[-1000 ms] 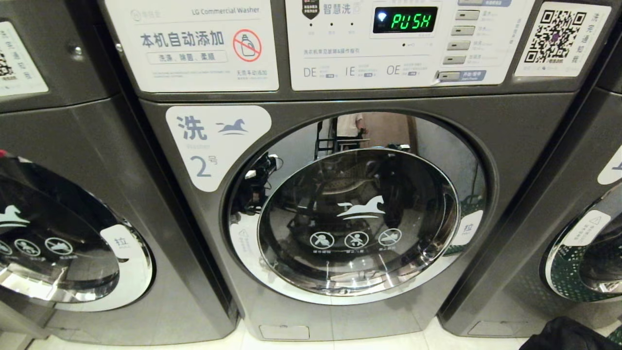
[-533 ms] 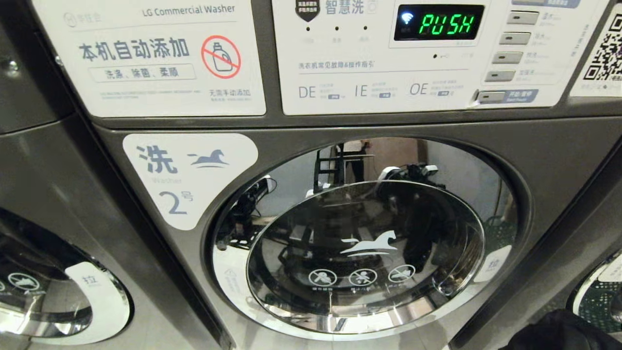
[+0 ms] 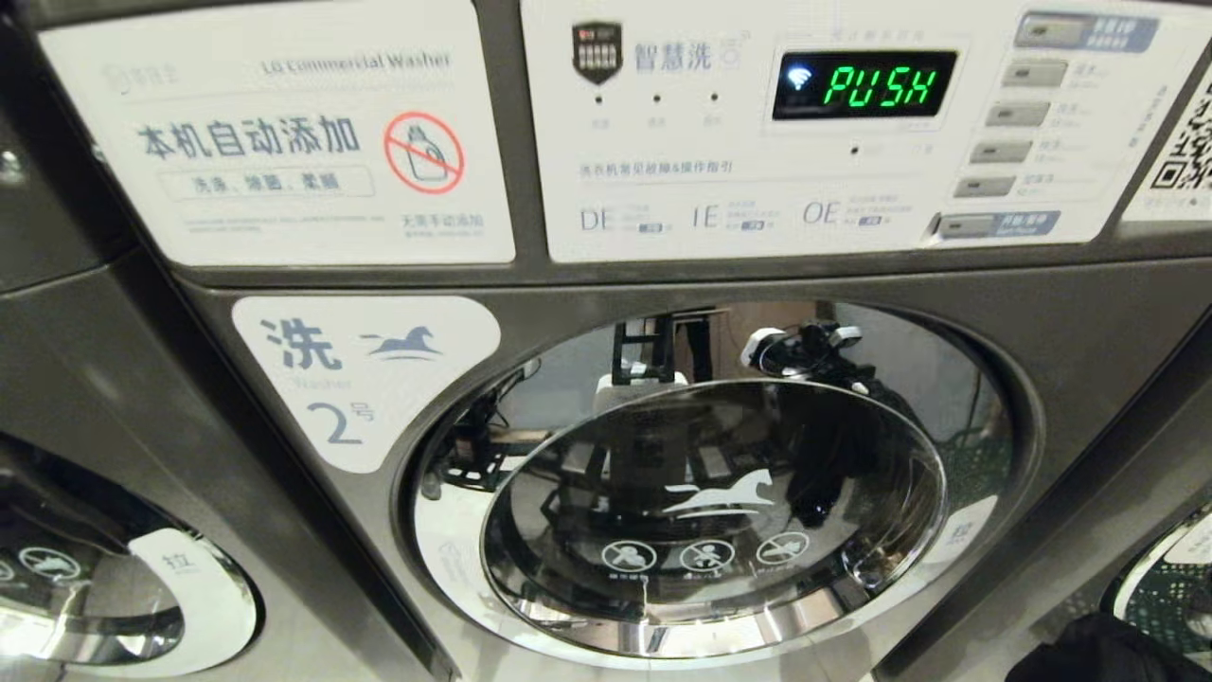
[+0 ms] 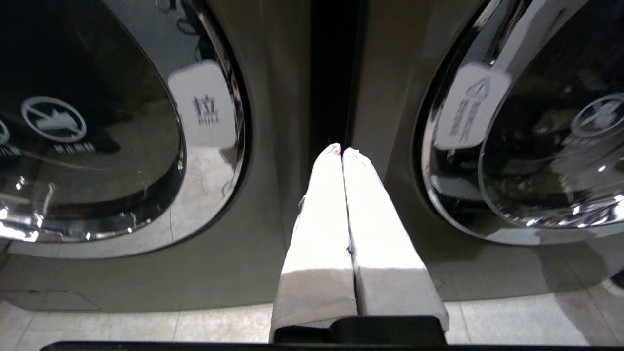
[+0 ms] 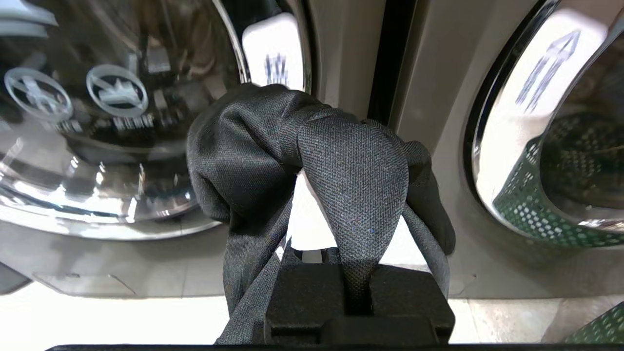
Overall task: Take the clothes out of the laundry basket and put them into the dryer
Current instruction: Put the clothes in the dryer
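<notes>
Left hand (closed) between two doors.

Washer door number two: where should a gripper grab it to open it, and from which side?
Grip the door at its right rim, by the white pull label, coming from the front right; that label probably marks the opening edge, hinge opposite. The left gripper is shut and empty, so it likely suits; the right gripper holds the black clothes.
</notes>
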